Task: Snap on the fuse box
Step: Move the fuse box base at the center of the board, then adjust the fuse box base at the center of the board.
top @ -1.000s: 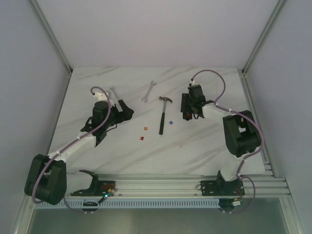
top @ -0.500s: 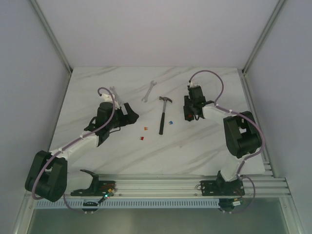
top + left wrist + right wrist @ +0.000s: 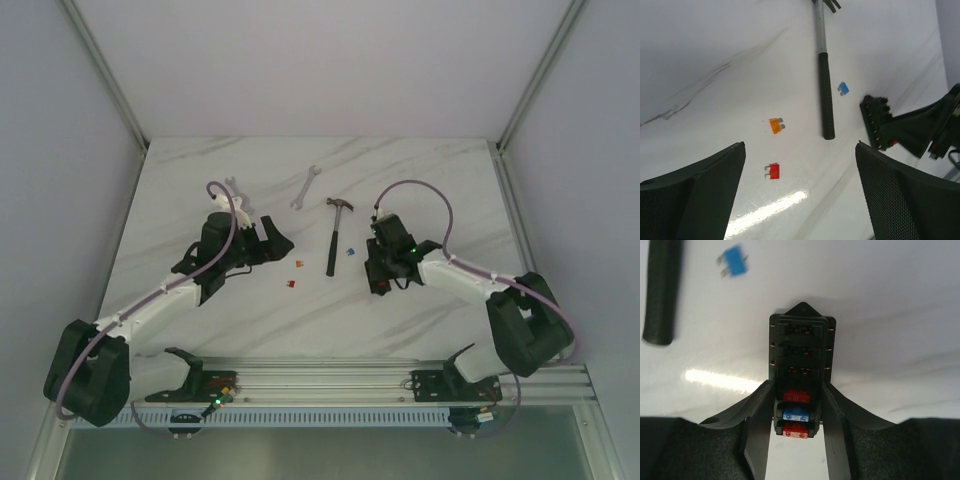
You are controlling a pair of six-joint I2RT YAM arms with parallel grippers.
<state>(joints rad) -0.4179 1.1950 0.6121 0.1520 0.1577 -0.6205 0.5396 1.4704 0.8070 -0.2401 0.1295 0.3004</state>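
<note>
Black fuse box (image 3: pixel 799 355) is newly clamped in the right hand (image 3: pixel 796 390), steadied for snapping; left hand (image 3: pixel 800 150), released wide, has neared the orange fuse (image 3: pixel 776 125) just ahead of it.

The fuse box (image 3: pixel 800 365), a small black rectangular housing with three empty slots at its far end and red, blue and red fuses at its near end, is face up just right of the tabletop's centre, clamped by the right gripper (image 3: pixel 798 390).
</note>
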